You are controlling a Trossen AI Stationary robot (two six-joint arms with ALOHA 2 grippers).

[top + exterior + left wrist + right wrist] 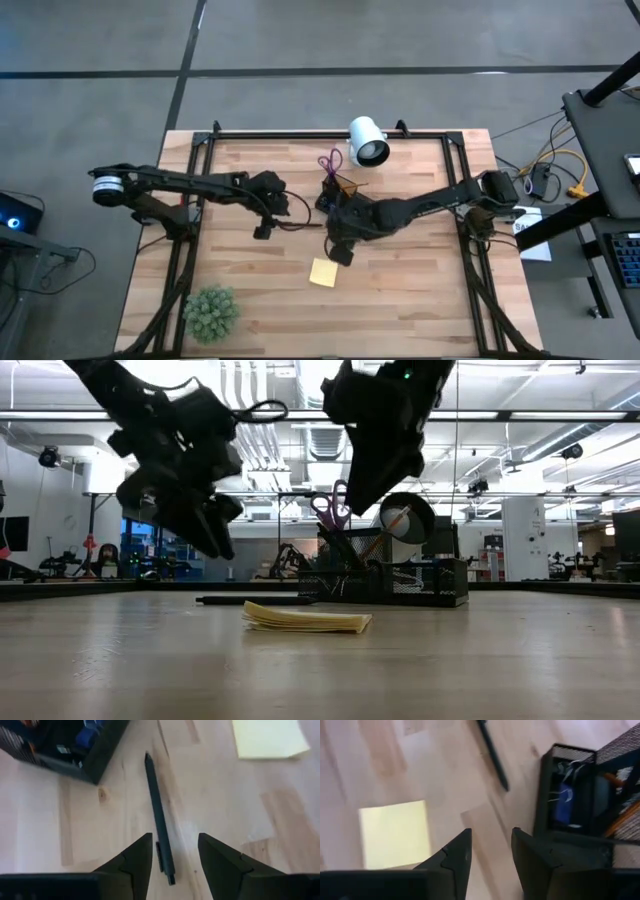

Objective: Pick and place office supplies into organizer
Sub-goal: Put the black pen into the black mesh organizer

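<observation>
Black pen (159,820) lies on the counter beneath the left gripper (173,857), jaws apart and empty; judging by this, it should descend and clamp, while the right gripper (490,851) hovers apart.

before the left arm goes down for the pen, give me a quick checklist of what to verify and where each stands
1. Left gripper open: ok, its fingers stand apart with nothing between them.
2. Lined up on the black pen: ok, in the left wrist view the pen's near end lies in the gap between the fingers.
3. Pen free to lift: ok, it lies flat on the table, apart from the organizer and the sticky-note pad.
4. Right gripper out of the way: cannot tell; it is open, empty, raised near the pad and organizer.
5. Room in the organizer: cannot tell; scissors and pencil already stand in it.
</observation>
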